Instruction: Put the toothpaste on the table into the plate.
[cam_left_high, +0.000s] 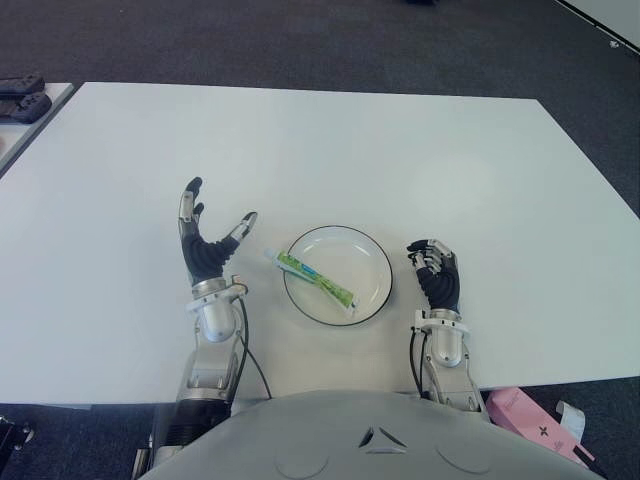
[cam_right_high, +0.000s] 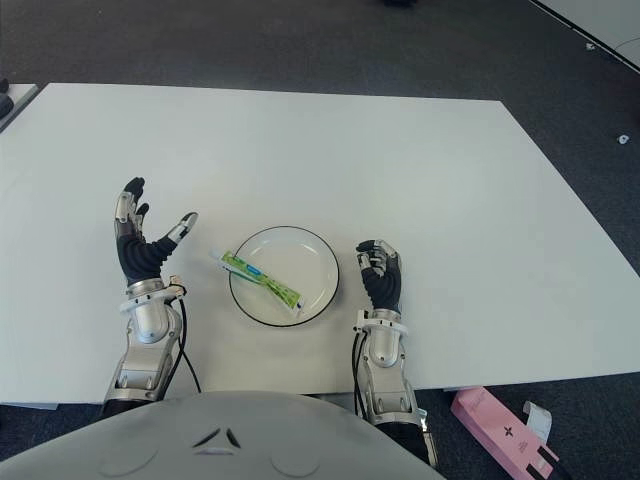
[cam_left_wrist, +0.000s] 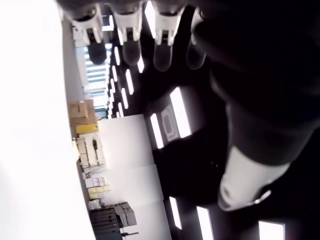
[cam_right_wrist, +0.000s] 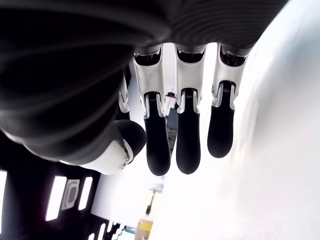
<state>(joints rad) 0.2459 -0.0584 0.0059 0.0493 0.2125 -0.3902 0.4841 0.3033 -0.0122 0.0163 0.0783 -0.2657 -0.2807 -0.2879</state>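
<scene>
Left hand (cam_left_high: 207, 247) spread empty beside the plate (cam_left_high: 372, 252) holding toothpaste (cam_left_high: 316, 281); right hand (cam_left_high: 436, 273) fingers curled, empty.

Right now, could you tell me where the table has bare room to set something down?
The table is bare beyond the plate. Crowded only near the front edge: left hand, plate holding the toothpaste, right hand.

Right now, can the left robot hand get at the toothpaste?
Probably yes. The left robot hand is open just left of the plate, and the toothpaste has its cap end over the rim toward it, nothing between.
</scene>
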